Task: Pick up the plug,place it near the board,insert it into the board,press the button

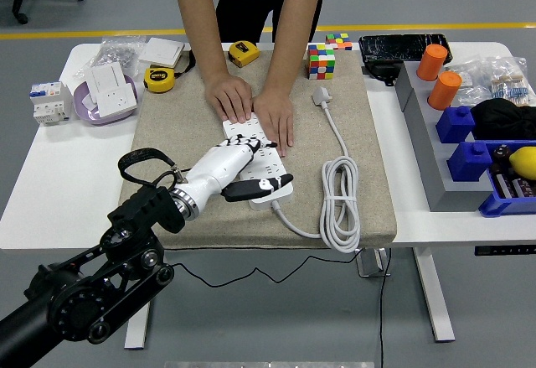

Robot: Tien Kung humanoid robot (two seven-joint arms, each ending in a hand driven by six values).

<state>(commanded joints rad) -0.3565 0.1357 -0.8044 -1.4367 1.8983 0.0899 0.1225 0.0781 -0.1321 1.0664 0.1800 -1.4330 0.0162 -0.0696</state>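
Head view shows the left hand (239,171) moving above the white power strip (266,175), fingers loosely extended, grasping nothing. A person's two hands (251,104) press the strip's far end. The plug (322,95) lies on the beige mat (167,133) beyond the strip, untouched, with its coiled cable (342,204) right of the strip.

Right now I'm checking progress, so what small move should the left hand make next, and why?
Probably move the left hand right toward the plug. The plug lies loose on the mat, not inserted, and the hand holds nothing. A person's hands are steadying the strip's far end.
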